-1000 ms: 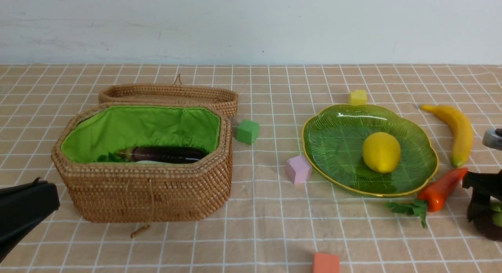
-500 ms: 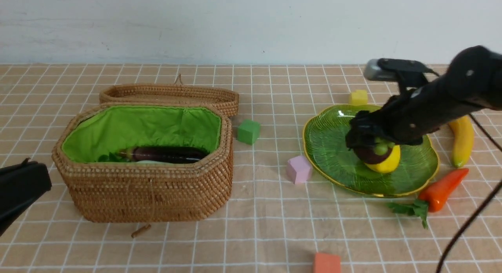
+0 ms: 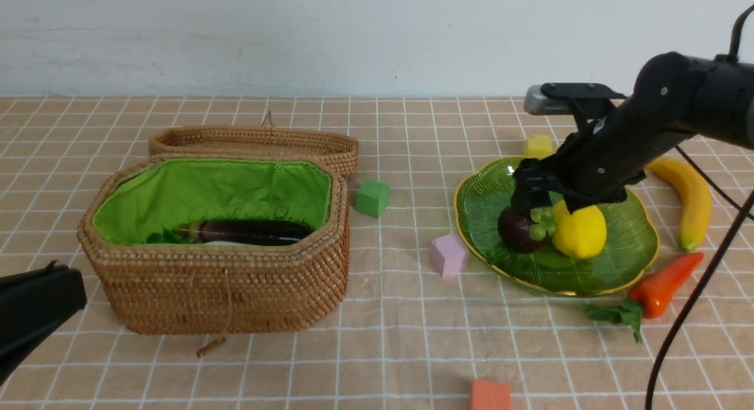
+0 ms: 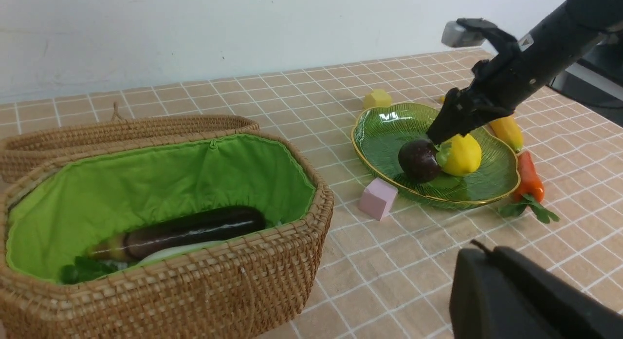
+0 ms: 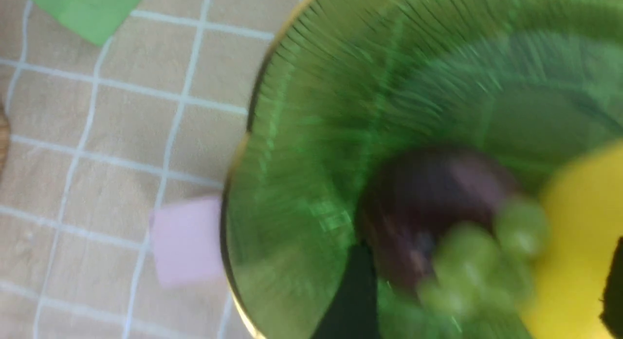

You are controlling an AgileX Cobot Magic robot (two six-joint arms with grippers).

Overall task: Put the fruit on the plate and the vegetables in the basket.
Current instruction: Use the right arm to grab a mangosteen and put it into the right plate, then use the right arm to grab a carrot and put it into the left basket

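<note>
Mangosteen [image 3: 517, 228]: lying on the plate [image 3: 483, 192], touching the lemon [image 3: 580, 230], just under the right gripper [image 3: 533, 201] and between its spread fingers [image 5: 357, 290]. The wrist view is blurred, so contact is unclear. Left gripper [image 3: 35, 307]: fingers together, high beside the basket [image 3: 224, 292].

mangosteen [image 3: 518, 228]: moved from table's 4 o'clock edge onto plate [image 3: 639, 248], now touching lemon [image 3: 582, 233] at its 9 o'clock | right gripper [image 3: 528, 202]: swung in above it, jaws apart

Bare cloth [image 3: 400, 316] between basket [image 3: 224, 298] and plate [image 3: 483, 210] is broken only by green cube [image 3: 372, 198] and pink cube [image 3: 448, 254]
</note>
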